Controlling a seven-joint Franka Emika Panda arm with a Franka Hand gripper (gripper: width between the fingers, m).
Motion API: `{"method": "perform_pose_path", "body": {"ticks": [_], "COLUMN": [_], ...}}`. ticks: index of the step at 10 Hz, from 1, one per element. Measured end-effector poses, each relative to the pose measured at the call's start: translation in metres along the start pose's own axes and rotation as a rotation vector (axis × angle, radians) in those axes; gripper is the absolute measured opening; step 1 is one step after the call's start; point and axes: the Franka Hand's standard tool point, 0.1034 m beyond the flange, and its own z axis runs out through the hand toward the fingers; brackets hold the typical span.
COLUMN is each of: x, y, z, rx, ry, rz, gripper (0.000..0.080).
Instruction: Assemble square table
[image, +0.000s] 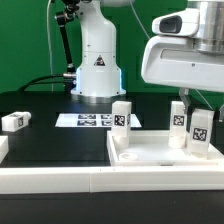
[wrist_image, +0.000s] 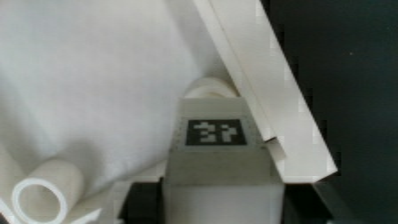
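**Seating a leg at the table top's near corner**
From the exterior view's left we pass a loose leg (image: 15, 121), then the square table top (image: 150, 153). Our gripper (wrist_image: 217, 196) is clamped on the held leg (wrist_image: 217, 131) by the rim, so we should hold it upright and press down gently.
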Motion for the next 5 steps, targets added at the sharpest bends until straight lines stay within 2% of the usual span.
{"method": "perform_pose_path", "body": {"ticks": [2,3,5], "x": [0.0016,0.0028,0.0029], "y": [-0.0002,-0.0003,-0.0002], "z": [0.0000,-0.0003,-0.0003], "rx": [0.008,0.021,0.025], "ry": [0.008,0.020,0.021], "rz": [0.158,0.194,0.307], "gripper": [0.0288,0.0289,0.0290]}}
